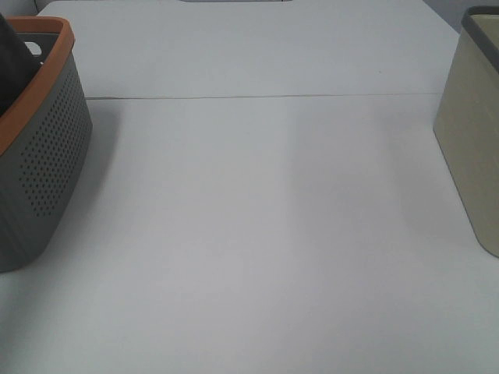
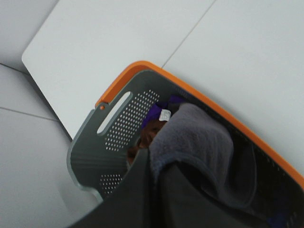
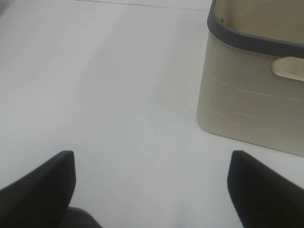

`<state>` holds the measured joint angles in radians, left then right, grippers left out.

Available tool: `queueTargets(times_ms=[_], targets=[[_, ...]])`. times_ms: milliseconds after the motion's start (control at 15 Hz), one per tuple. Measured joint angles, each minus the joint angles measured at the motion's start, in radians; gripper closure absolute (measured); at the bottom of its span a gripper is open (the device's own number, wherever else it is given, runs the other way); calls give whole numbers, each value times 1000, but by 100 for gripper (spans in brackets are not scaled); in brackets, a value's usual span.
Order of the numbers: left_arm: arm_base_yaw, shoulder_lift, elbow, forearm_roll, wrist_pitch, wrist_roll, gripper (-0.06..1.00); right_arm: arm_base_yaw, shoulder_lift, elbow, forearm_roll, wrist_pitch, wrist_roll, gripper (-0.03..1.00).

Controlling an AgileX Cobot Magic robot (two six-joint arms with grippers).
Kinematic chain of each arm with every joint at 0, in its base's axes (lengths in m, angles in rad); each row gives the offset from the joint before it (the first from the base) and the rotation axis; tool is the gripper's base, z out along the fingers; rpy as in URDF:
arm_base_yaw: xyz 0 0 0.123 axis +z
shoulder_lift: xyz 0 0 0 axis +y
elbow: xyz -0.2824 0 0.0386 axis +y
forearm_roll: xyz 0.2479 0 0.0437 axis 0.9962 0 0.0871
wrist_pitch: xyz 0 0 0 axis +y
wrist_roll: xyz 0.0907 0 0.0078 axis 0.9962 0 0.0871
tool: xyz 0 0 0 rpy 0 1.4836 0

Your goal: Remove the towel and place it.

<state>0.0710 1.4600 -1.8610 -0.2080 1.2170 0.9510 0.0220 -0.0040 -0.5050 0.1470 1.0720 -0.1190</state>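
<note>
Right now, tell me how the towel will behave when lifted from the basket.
Probably floppy: the towel sags in folds over the left fingers. Likely light; its terry pile should resist slipping. It may snag the basket rim.

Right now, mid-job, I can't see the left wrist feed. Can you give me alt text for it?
The left gripper, jaws closed, pinches the dark grey towel over an open grey perforated basket with an orange rim. The towel's small white tag shows beside something purple deeper in the basket. The white table lies beyond.
</note>
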Motion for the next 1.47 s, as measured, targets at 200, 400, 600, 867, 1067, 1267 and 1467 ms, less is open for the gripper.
queueTargets(times_ms=[200,400,600,867,1067,1267,1467], targets=[[0,-27,-64,-108,0,-1,94,0,0,0,0,0,0,19],[0,-28,-121,-201,1,-1,94,0,0,0,0,0,0,19],[-2,0,-222,-332,-45,-1,94,0,40,-6,25,-15,0,19],[-101,99,-374,-350,-104,-1,94,0,157,-30,136,-203,-22,19],[-285,242,-514,-335,-109,-1,94,0,296,-31,293,-307,-166,19],[-409,335,-528,-214,-110,-14,94,0,417,-31,406,-412,-279,19],[-472,393,-528,-119,-110,-64,94,0,509,-31,505,-473,-379,22]])
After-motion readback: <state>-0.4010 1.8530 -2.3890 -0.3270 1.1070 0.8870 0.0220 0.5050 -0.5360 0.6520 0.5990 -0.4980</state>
